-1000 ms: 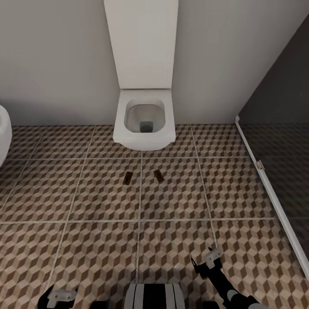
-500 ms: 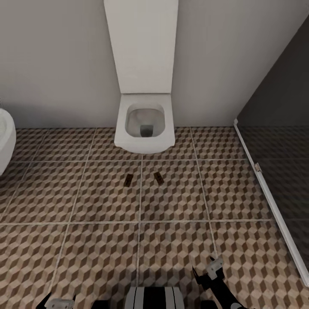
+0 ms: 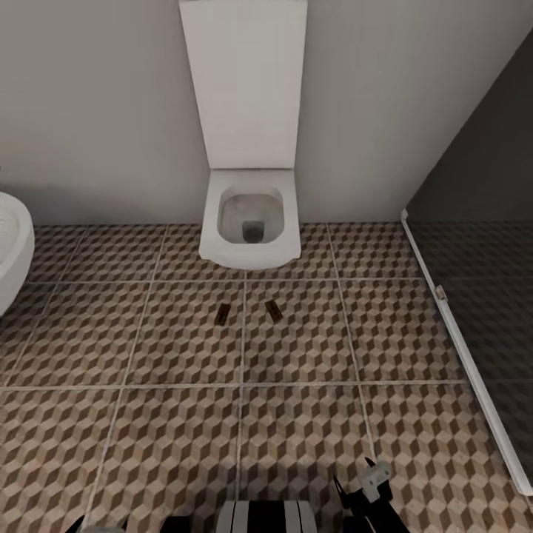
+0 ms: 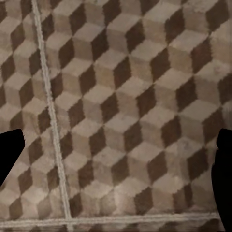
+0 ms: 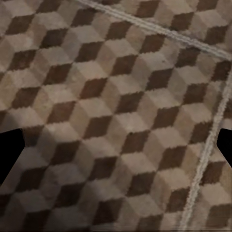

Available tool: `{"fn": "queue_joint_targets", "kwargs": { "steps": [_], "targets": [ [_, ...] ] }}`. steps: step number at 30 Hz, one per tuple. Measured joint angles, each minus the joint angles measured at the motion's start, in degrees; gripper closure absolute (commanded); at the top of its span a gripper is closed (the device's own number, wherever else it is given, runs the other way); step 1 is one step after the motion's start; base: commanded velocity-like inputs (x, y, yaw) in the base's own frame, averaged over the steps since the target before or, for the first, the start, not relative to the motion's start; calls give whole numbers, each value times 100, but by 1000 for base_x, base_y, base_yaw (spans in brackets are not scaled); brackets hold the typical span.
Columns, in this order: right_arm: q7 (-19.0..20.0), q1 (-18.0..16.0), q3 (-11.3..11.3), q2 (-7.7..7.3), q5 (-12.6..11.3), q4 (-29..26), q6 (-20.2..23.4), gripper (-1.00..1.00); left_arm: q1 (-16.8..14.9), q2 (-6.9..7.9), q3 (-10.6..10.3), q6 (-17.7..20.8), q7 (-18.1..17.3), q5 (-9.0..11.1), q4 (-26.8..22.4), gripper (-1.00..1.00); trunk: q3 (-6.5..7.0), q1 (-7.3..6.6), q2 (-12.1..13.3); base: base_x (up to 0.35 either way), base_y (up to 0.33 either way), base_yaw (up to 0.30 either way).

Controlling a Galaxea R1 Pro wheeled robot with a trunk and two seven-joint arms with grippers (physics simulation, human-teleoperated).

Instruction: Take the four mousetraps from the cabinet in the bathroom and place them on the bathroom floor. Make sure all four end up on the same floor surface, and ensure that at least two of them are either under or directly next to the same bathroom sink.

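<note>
— Lying flat on the cube-patterned brown and beige tiled floor (image 3: 148, 444) are two small brown wooden mousetraps, left (image 3: 222, 314) and right (image 3: 274, 310), just in front of the white wall-hung toilet (image 3: 252, 222). Why there?

— Likely set down, though no sink is near. Each long axis runs near-to-far, the right one slanted.

— And the grippers?

— Right gripper (image 3: 363, 492) and left gripper (image 4: 116, 154) both hang spread over bare tile, holding nothing.
</note>
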Motion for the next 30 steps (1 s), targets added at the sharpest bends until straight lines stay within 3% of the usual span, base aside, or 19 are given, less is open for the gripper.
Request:
{"fn": "queue_joint_targets", "kwargs": {
  "steps": [30],
  "targets": [
    [-37, 41, -3, 38, -24, -9, 14, -100, 37, -35, 20, 9, 8, 18, -12, -100, 539, -659, 1203, 0, 0, 0]
  ]
}}
